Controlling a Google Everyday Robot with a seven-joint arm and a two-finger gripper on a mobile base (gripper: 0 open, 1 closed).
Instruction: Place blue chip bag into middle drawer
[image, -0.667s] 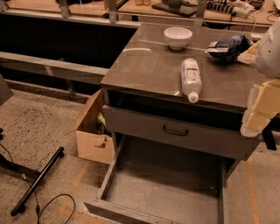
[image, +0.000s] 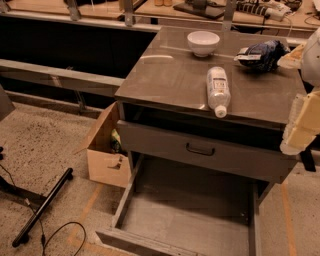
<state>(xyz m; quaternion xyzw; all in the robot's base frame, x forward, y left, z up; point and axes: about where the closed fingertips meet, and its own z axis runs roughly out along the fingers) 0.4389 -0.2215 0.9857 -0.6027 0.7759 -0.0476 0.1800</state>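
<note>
The hand (image: 294, 51) sits just beside the bag (image: 260, 54) at the worktop's (image: 165, 75) far right corner; its grip is open. A bottle (image: 218, 91) lies near the front edge and a bowl (image: 203, 42) near the back, above the open drawer (image: 190, 220).

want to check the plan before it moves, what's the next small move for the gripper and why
Probably move the gripper, at the right edge of view, toward the blue chip bag to line up a grasp. The bag lies on the cabinet top, near its back right corner, and the middle drawer already stands pulled out with a bare floor.
</note>
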